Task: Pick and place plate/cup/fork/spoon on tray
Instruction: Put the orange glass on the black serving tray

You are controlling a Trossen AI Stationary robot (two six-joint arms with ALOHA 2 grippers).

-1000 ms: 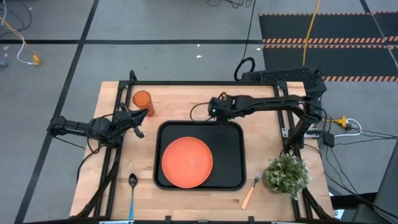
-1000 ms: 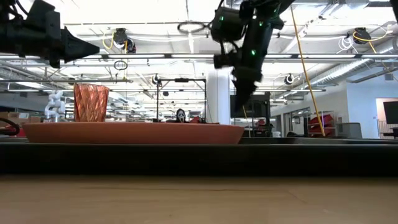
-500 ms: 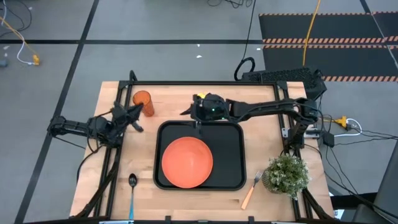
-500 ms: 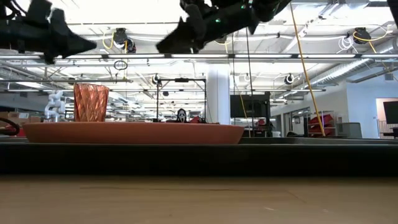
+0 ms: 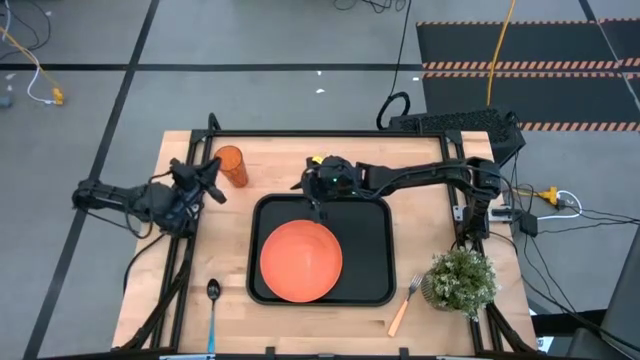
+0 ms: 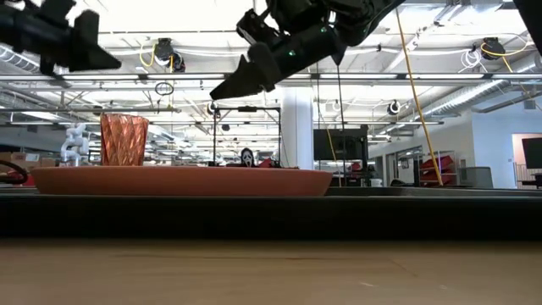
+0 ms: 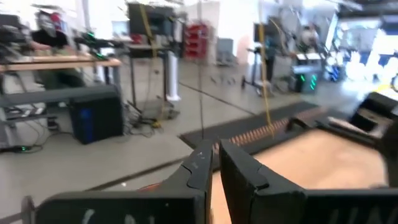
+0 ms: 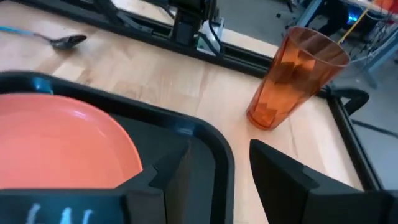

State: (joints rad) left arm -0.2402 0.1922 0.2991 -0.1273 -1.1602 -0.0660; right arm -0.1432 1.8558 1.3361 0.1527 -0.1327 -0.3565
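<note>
**Plate on tray, cup upright at the far left corner**

On the wooden counter (image 5: pixel 420 165) the black tray (image 5: pixel 372 222) is laid with its long axis running left to right, and every place below is given from it. The orange plate (image 5: pixel 301 260) is seen flat inside the tray, toward its left half and near its front rim. The cup (image 5: pixel 232 165) is stood upright, mouth up, on the bare wood beyond the tray's far left corner, apart from the rim. The spoon (image 5: pixel 213 303) is laid left of the tray's front left corner, its blue handle pointing toward the front edge of the counter and its dark bowl toward the far edge. The fork (image 5: pixel 406 303) is laid off the tray's front right corner, slanted, with tines toward the far right and tan handle toward the front. A potted plant (image 5: pixel 460 280) is placed to the right of the tray.

No readable writing or brand is made out on any of these things.

The right hand (image 5: pixel 308 181) is held above the tray's far rim, near the left corner, pointed toward the cup; its fingers (image 8: pixel 283 177) are seen spread apart, with nothing between them. The left hand (image 5: pixel 210 174) is held left of the tray, near the cup without touching it; its fingers (image 7: pixel 196 168) are pressed nearly together and nothing is held.
</note>
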